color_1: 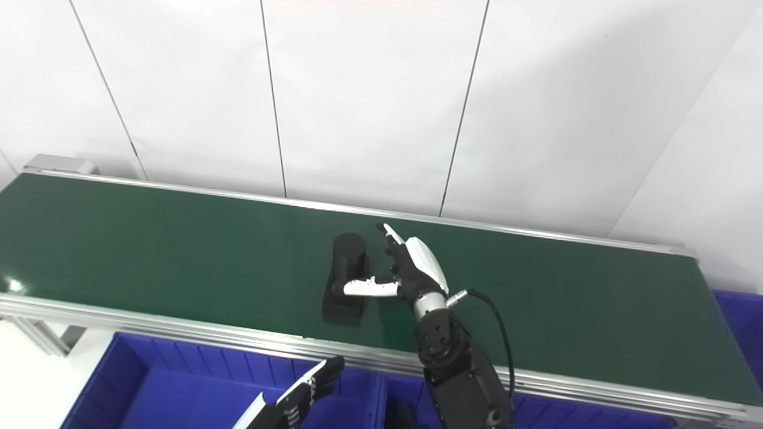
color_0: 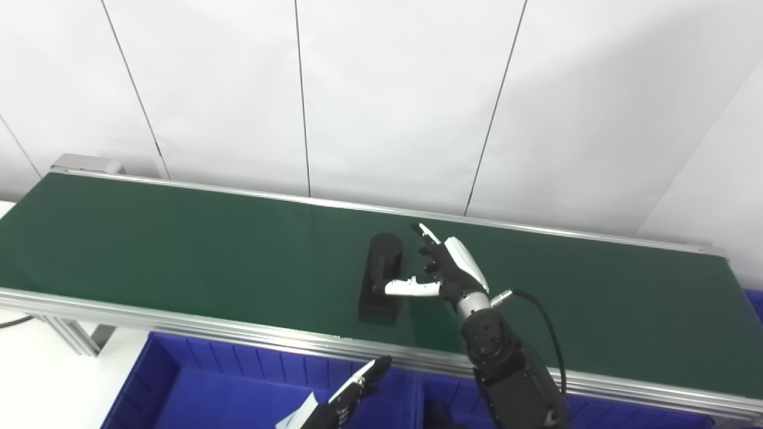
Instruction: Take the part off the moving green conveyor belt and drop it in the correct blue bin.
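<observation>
The black part (color_0: pixel 381 277) lies on the green conveyor belt (color_0: pixel 179 250), towards its near side and a little right of the middle of its length. It looks like a flat rectangular base with an upright cylinder standing on its far end; the base's long axis runs across the belt, from the near rail towards the far rail.

The right hand (color_0: pixel 444 268) is out over the belt, just to the right of the part. Its fingers (color_0: pixel 428 233) are spread and released, grasping nothing: the long ones point up and away past the cylinder's right side, and the thumb reaches leftwards in front of the part, level with the foot of the cylinder. Whether the thumb tip touches the part or only overlaps it cannot be told from either view. So the part lies directly left of the palm, inside the open span between thumb and fingers, with the cylinder as the likely place to grip.

The left hand (color_0: pixel 351 390) is low at the bottom edge, over the blue bin (color_0: pixel 179 381) below the near rail, fingers extended and apart, holding nothing. It is well away from the part, so the right hand is plainly the nearer one.

As a judgement, the pick is at the approach stage. The next move calls for closing around the cylinder from its right while matching the belt's travel; a late closure could let the part slip out of the span.
</observation>
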You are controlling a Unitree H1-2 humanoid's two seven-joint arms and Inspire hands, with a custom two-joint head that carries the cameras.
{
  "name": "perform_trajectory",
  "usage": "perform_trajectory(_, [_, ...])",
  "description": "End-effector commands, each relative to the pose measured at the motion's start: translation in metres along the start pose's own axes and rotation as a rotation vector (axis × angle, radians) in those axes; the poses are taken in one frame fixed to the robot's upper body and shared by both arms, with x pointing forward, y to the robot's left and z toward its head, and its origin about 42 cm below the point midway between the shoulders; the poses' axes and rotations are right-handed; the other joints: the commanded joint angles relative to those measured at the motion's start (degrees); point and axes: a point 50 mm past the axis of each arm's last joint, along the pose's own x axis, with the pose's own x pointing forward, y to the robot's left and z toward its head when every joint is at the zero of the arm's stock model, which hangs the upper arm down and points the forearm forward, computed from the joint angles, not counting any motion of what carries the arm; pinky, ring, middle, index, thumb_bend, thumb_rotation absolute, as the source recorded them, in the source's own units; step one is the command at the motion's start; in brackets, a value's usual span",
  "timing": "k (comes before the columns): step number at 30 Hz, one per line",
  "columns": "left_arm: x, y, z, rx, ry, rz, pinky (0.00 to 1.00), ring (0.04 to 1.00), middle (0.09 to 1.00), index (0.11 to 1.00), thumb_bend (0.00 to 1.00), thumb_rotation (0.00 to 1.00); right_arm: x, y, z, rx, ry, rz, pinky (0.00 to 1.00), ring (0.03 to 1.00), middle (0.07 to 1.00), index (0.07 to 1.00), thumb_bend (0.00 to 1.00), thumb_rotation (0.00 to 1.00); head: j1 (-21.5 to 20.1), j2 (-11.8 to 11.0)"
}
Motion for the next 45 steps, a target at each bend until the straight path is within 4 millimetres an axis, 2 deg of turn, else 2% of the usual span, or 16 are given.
perform_trajectory(1, [0.004,-0.001,0.01,0.017,-0.052,-0.015,0.94,0.971,0.97,0.948,0.82,0.7,0.014,-0.017,0.024,-0.026,-0.07,-0.057,0.76,0.881,0.959,0.958,0.98,0.41,-0.2,-0.53])
perform_trajectory(4, [0.003,-0.002,0.013,0.011,-0.062,-0.016,0.95,0.956,0.961,0.951,0.82,0.69,0.017,-0.017,0.023,-0.025,-0.062,-0.063,0.78,0.882,0.963,0.956,0.97,0.38,-0.29,0.82])
perform_trajectory(18, [-0.002,-0.014,0.029,-0.004,-0.062,-0.024,1.0,0.996,0.977,0.954,0.84,0.69,0.029,-0.014,0.029,-0.041,-0.053,-0.084,0.81,0.882,0.929,0.904,0.97,0.33,-0.04,1.2])
perform_trajectory(23, [-0.001,-0.018,0.035,-0.005,-0.07,-0.032,0.99,0.982,0.976,0.963,0.83,0.7,0.033,-0.006,0.034,0.028,-0.059,-0.094,0.8,0.873,0.905,0.853,0.94,0.28,0.03,1.96])
perform_trajectory(24, [0.0,-0.018,0.036,-0.011,-0.07,-0.033,1.0,0.994,0.985,0.96,0.83,0.69,0.034,-0.004,0.035,0.05,-0.063,-0.093,0.79,0.856,0.879,0.799,0.9,0.22,0.01,1.99])
perform_trajectory(25, [0.0,-0.019,0.036,-0.014,-0.071,-0.033,1.0,0.995,0.985,0.96,0.83,0.69,0.035,-0.001,0.036,0.083,-0.062,-0.092,0.79,0.855,0.877,0.795,0.89,0.21,-0.2,2.08])
perform_trajectory(28, [0.001,-0.019,0.036,-0.016,-0.074,-0.027,1.0,1.0,0.99,0.955,0.83,0.7,0.037,0.007,0.038,0.163,-0.06,-0.095,0.68,0.73,0.783,0.682,0.76,0.03,-0.3,2.14])
perform_trajectory(30, [0.002,-0.02,0.036,-0.018,-0.077,-0.025,1.0,1.0,0.99,0.957,0.83,0.7,0.038,0.013,0.038,0.22,-0.048,-0.095,0.63,0.675,0.738,0.645,0.72,0.01,-0.26,2.06])
perform_trajectory(32, [0.003,-0.02,0.036,-0.013,-0.076,-0.023,1.0,0.999,0.987,0.958,0.83,0.71,0.037,0.016,0.037,0.246,-0.037,-0.094,0.59,0.632,0.708,0.553,0.59,0.07,-0.08,2.2])
perform_trajectory(33, [0.003,-0.02,0.035,-0.015,-0.077,-0.022,1.0,0.996,0.985,0.957,0.84,0.71,0.037,0.017,0.036,0.244,-0.035,-0.099,0.52,0.534,0.624,0.505,0.54,0.04,-0.05,2.29])
perform_trajectory(35, [0.003,-0.019,0.035,-0.014,-0.078,-0.021,1.0,0.995,0.984,0.956,0.83,0.71,0.037,0.018,0.033,0.245,-0.028,-0.111,0.48,0.478,0.574,0.488,0.52,0.02,-0.16,2.5])
perform_trajectory(36, [0.003,-0.019,0.035,-0.012,-0.078,-0.022,1.0,0.993,0.984,0.957,0.83,0.71,0.037,0.018,0.032,0.248,-0.023,-0.116,0.38,0.435,0.543,0.488,0.52,0.01,-0.17,2.52])
perform_trajectory(40, [0.003,-0.015,0.032,-0.019,-0.082,-0.022,1.0,0.998,0.986,0.955,0.82,0.7,0.037,0.017,0.023,0.259,-0.013,-0.157,0.24,0.405,0.49,0.494,0.51,0.0,-0.52,2.29])
perform_trajectory(42, [0.003,-0.013,0.03,-0.019,-0.086,-0.021,1.0,0.996,0.983,0.954,0.81,0.7,0.036,0.016,0.019,0.261,-0.015,-0.178,0.21,0.366,0.469,0.51,0.51,0.0,-0.98,2.25])
perform_trajectory(44, [0.004,-0.011,0.028,-0.018,-0.088,-0.021,0.98,0.983,0.975,0.957,0.81,0.7,0.034,0.016,0.015,0.266,-0.022,-0.198,0.19,0.396,0.492,0.488,0.51,0.0,-1.27,2.26])
perform_trajectory(45, [0.004,-0.009,0.027,-0.019,-0.09,-0.022,0.97,0.979,0.974,0.958,0.81,0.7,0.034,0.016,0.013,0.27,-0.023,-0.207,0.19,0.372,0.47,0.505,0.51,0.0,-1.27,2.26])
